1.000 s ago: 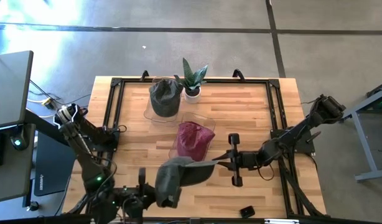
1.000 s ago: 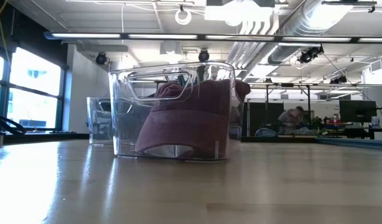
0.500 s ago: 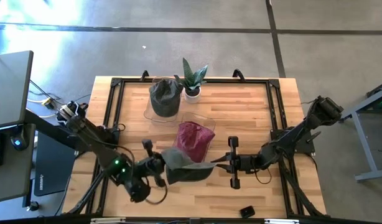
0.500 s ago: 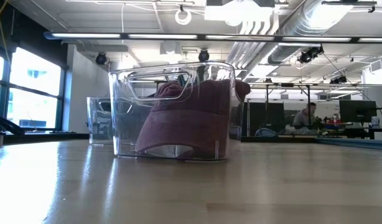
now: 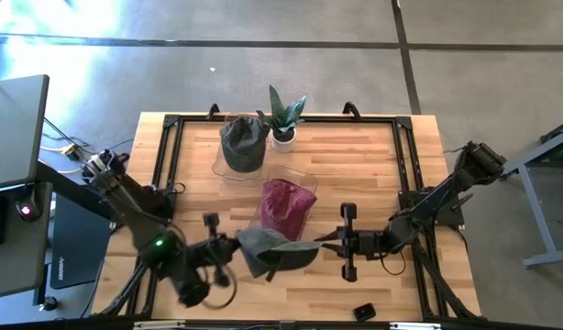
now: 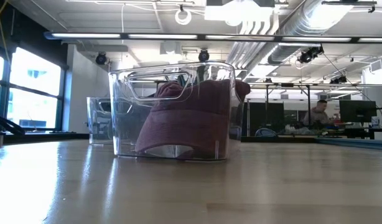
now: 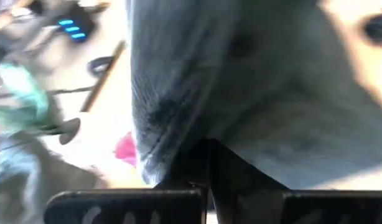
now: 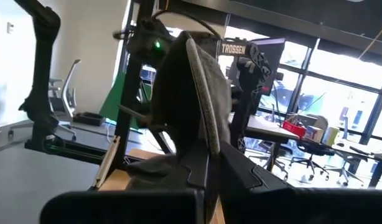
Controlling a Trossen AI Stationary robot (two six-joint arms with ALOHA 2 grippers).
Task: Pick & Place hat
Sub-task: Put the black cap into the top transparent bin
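Observation:
A grey hat (image 5: 274, 249) spans between my two grippers over the table's near half. My left gripper (image 5: 233, 250) is shut on its crown side, my right gripper (image 5: 318, 244) on its brim side. Just beyond it, a maroon hat (image 5: 285, 205) sits inside a clear bin (image 6: 174, 112). A second clear bin (image 5: 228, 169) near the far edge holds another grey hat (image 5: 244, 144). The held hat and both grippers are out of the low view. My left gripper pinches the grey hat's crown fabric (image 7: 178, 134) between its two shut fingers, coming level from the table's left. The cloth bulges past the fingers. My right gripper pinches the hat's brim edge (image 8: 200, 93) between its two fingers (image 8: 234, 165), level from the table's right. The brim stands on edge beyond the fingertips.
A potted plant (image 5: 283, 115) stands by the far bin. A small black object (image 5: 364, 312) lies near the table's near edge. Black frame rails (image 5: 405, 174) run along the table's sides. Bare wood lies to the right of the maroon hat's bin. A person (image 6: 320, 113) is in the room behind.
My left gripper swung down and away from the table's near edge toward the maroon hat's bin, carrying the hat's crown end with it. The hat, which hung down toward the near edge, now stretches across between the two grippers. My right gripper stayed in place.

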